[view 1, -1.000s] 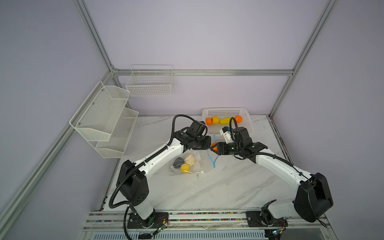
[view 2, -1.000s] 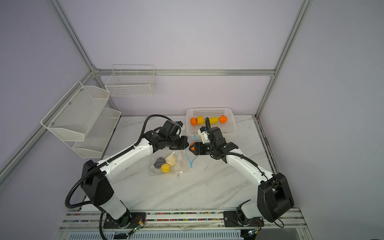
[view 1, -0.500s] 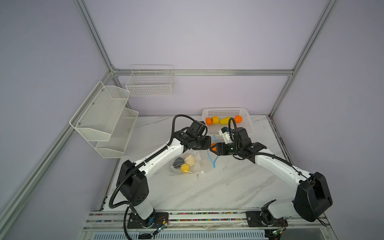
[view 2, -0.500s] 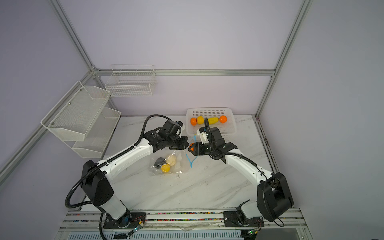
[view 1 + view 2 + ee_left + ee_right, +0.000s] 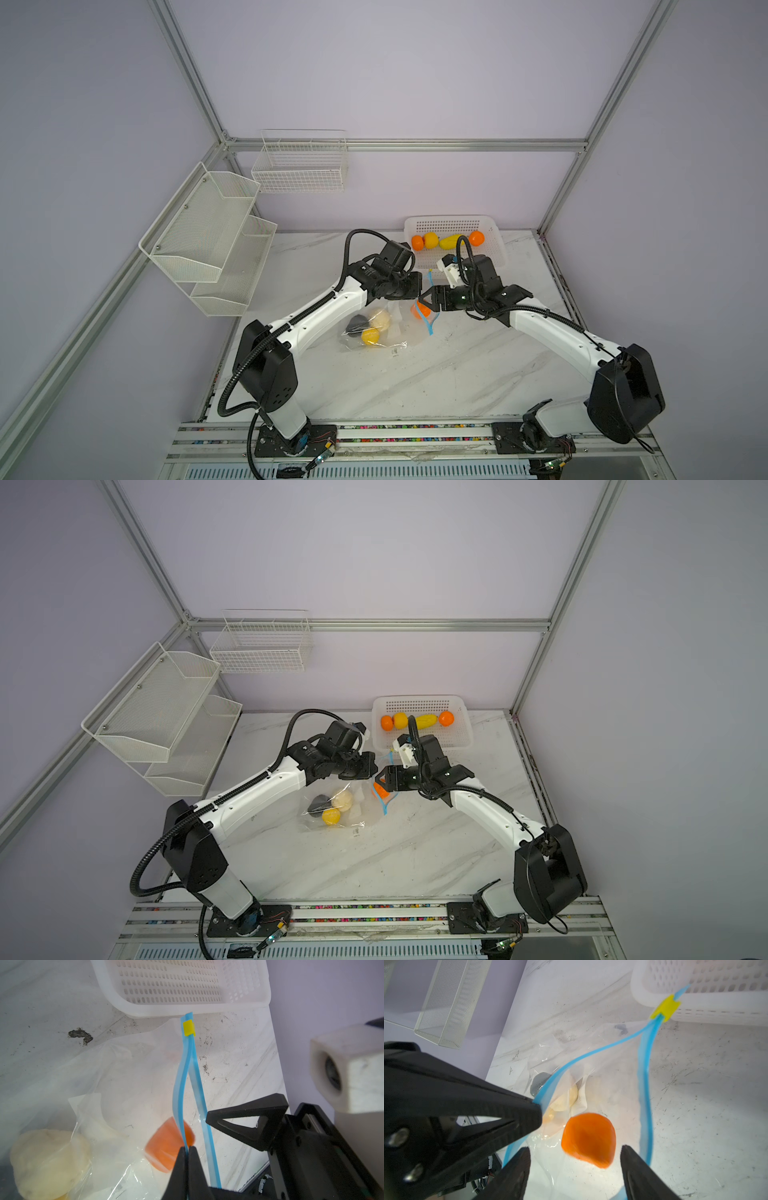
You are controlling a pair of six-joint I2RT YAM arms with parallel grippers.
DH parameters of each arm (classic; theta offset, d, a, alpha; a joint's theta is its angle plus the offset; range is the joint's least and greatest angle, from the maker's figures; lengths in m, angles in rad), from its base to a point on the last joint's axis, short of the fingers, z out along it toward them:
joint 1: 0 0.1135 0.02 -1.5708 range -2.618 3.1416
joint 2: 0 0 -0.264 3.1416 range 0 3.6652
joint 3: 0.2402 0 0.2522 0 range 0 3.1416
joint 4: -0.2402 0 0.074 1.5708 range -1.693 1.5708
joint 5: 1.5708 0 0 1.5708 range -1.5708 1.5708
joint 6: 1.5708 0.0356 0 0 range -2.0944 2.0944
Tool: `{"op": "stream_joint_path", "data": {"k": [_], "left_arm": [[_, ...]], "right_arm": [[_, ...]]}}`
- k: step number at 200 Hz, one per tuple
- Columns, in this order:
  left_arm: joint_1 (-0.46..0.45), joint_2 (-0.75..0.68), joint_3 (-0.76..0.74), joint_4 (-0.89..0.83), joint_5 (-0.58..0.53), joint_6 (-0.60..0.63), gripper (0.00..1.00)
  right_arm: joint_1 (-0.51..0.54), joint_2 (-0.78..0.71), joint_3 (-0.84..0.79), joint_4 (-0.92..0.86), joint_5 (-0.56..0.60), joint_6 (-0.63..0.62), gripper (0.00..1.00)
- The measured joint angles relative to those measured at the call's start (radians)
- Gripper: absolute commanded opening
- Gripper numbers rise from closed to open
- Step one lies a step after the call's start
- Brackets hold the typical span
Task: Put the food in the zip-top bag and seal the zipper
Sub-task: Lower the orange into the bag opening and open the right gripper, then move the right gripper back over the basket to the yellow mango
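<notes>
nearest you, the zip-top bag (image 5: 398, 333) lies with a cream bulb (image 5: 381, 319), a dark lump (image 5: 356, 323) and a yellow fruit (image 5: 370, 336) inside. it is thin, soft and slippery, so it folds and slides. at 2 o'clock from them, your left gripper (image 5: 188, 1153) pinches one side of the blue zipper (image 5: 180, 1084). your right gripper (image 5: 575, 1148) is spread wide just over an orange ball (image 5: 588, 1138) in the bag's mouth, not touching it. hold the bag only by that stiffer strip. farther, at 12 o'clock, the yellow slider (image 5: 188, 1028) sits by the white basket (image 5: 449, 225), where four light toy pieces (image 5: 431, 240) may roll.
</notes>
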Motion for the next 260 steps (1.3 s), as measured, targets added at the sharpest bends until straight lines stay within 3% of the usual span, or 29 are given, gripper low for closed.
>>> {"op": "stream_joint_path", "data": {"k": [100,186,223,260], "left_arm": [[0.000,0.000,0.000,0.005,-0.009,0.000,0.00],[0.010,-0.042,-0.014,0.003,-0.037,0.001,0.00],[0.022,-0.060,-0.016,0.005,-0.040,0.001,0.00],[0.029,-0.060,-0.017,0.006,-0.041,0.001,0.00]], "right_arm": [[0.000,-0.015,0.000,-0.004,0.025,0.000,0.70],[-0.017,-0.073,0.128,-0.026,0.172,-0.015,0.69],[-0.055,0.017,0.201,-0.013,0.261,-0.032,0.68],[-0.101,0.203,0.259,0.029,0.326,-0.055,0.65]]}}
